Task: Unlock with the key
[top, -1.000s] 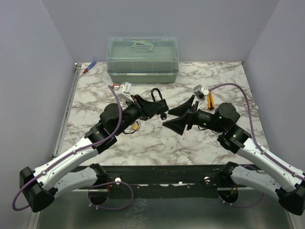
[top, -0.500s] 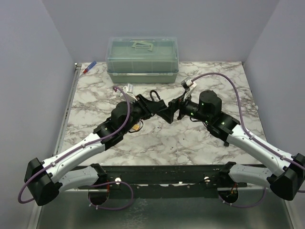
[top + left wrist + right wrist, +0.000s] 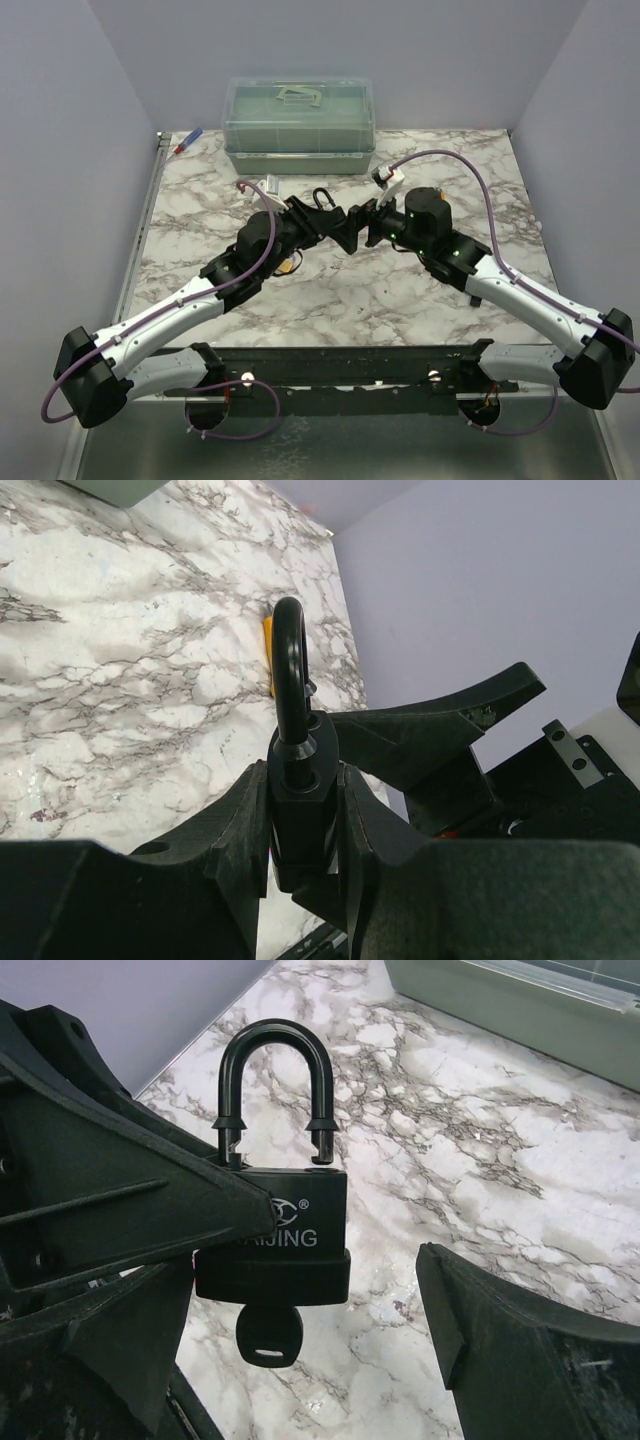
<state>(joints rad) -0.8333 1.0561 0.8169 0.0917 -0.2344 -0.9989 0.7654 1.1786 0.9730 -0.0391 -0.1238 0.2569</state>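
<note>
The black padlock [image 3: 272, 1230] hangs above the marble table, and my left gripper [image 3: 303, 820] is shut on its body [image 3: 300, 800]. Its shackle [image 3: 275, 1070] stands raised; the right leg's end seems to sit just above the body. The key [image 3: 269, 1335], with its rounded black head, sticks out of the padlock's underside. My right gripper [image 3: 350, 1250] is open wide around the padlock's lower part: one finger [image 3: 110, 1200] stands just left of the body, the other [image 3: 520, 1330] stands apart on the right. From above, both grippers meet at the padlock [image 3: 322, 205] mid-table.
A translucent green lidded box [image 3: 298, 125] stands at the back of the marble table [image 3: 400, 300]. A small red and blue item [image 3: 187, 141] lies at the back left. An orange object [image 3: 289, 266] shows under the left arm; a yellow-orange piece [image 3: 268, 655] lies beyond the shackle.
My right arm has swung left and forward, bringing its jaws, now a little wider, around the padlock. The left gripper has shifted the padlock slightly down and back.
</note>
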